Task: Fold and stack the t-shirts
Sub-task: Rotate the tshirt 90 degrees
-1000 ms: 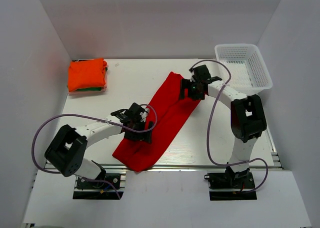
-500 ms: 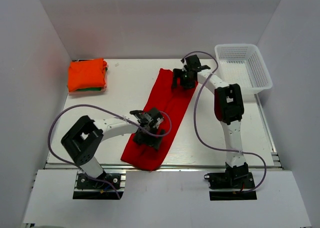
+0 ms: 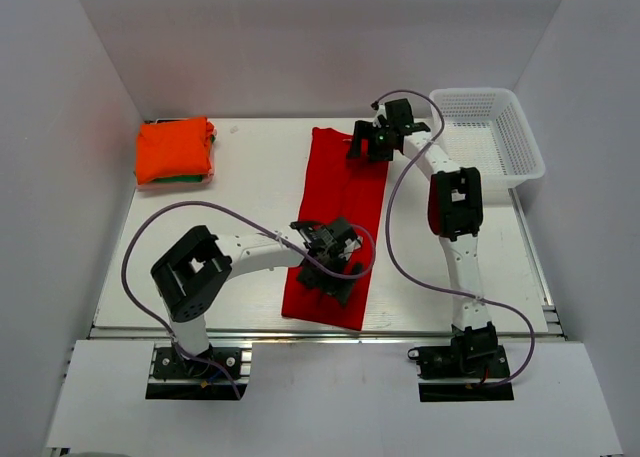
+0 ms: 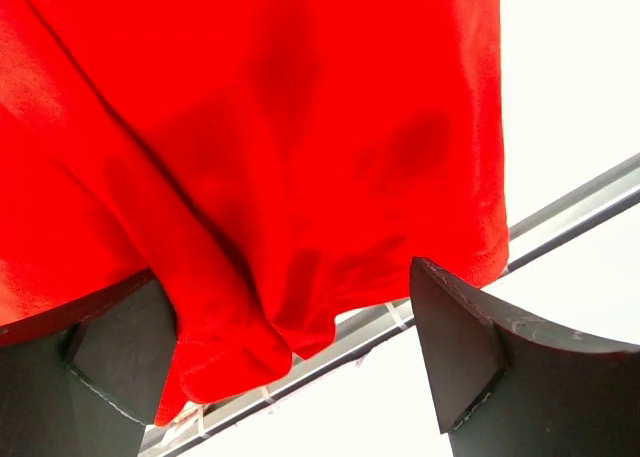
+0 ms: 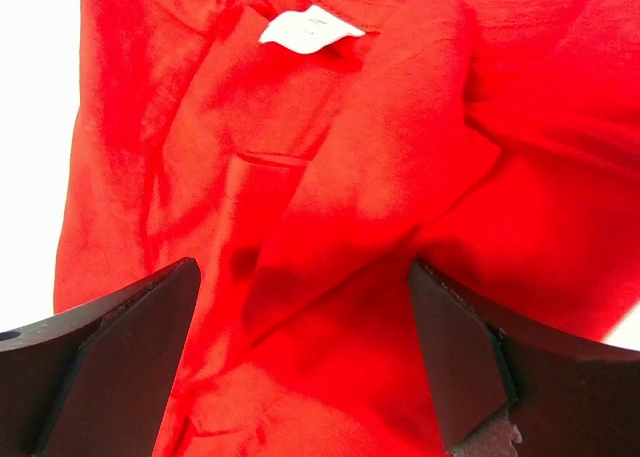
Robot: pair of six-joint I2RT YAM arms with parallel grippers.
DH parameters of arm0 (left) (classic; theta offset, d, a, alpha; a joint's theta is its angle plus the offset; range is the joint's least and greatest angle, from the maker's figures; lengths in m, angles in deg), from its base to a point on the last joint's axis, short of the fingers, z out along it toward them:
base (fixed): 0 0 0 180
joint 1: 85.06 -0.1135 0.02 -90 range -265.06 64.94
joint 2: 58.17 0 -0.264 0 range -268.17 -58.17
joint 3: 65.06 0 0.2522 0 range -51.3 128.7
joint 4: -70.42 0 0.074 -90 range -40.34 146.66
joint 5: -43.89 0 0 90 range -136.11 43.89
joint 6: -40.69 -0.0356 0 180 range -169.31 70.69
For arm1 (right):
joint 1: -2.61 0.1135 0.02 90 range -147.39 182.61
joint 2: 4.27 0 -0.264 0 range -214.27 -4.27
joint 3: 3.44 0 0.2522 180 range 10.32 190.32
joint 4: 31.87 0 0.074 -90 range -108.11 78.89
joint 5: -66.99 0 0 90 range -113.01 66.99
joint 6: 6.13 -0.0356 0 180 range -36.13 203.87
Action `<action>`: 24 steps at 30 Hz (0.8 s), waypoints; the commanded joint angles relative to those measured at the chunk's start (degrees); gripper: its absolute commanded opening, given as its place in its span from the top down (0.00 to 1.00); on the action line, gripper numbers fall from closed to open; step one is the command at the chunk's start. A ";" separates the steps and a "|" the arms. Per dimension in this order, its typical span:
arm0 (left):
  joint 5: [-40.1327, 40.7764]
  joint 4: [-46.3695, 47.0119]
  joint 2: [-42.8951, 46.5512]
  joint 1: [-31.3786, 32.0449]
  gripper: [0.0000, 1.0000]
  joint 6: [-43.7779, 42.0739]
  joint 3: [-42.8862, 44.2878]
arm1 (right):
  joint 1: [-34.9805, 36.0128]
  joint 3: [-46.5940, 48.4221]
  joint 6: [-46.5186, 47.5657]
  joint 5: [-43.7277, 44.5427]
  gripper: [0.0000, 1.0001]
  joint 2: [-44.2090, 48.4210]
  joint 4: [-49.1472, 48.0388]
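Nearest the arm bases, the plain bright red cloth t-shirt (image 3: pixel 335 192) lies on the white table (image 3: pixel 230 197) as a long narrow folded strip. Its near hem is just short of the table's front edge, and it runs straight away towards the back. The left gripper (image 3: pixel 338 267) is low over the near third of the strip. In the left wrist view its black fingers (image 4: pixel 470 347) stand wide apart, with a rumpled ridge of red cloth between them, not pinched. The right gripper (image 3: pixel 372 142) is over the far end of the red t-shirt, at its right corner. In the right wrist view its fingers (image 5: pixel 460 357) are likewise spread, straddling bunched folds below the small white tag (image 5: pixel 310 27); no clamp seen. At far left, well apart from the strip, a folded orange t-shirt (image 3: pixel 173 149) lies on a folded green t-shirt (image 3: pixel 190 180). A white plastic mesh basket (image 3: pixel 528 135) is at the far right corner.
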 commanded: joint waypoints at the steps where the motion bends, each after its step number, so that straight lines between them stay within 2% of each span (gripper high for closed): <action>1: 3.12 -0.56 3.95 1.23 0.01 0.76 1.37 | -0.59 -1.66 4.17 -1.58 0.10 6.20 -0.82; 5: 6.58 -0.58 8.60 1.76 0.01 2.78 -0.03 | -0.50 -8.32 6.72 -1.59 0.10 14.53 -0.56; 9: -0.17 4.78 13.53 2.29 0.01 2.78 -6.43 | -0.50 -12.04 6.02 -0.36 0.10 19.73 0.84; 16: -3.17 5.67 7.30 4.48 0.01 1.21 -7.42 | -1.21 -17.57 4.35 -0.27 0.10 27.02 2.61; 24: -3.44 8.03 8.61 6.94 0.01 -0.99 -3.64 | -1.91 -25.40 4.44 0.17 0.10 34.94 0.94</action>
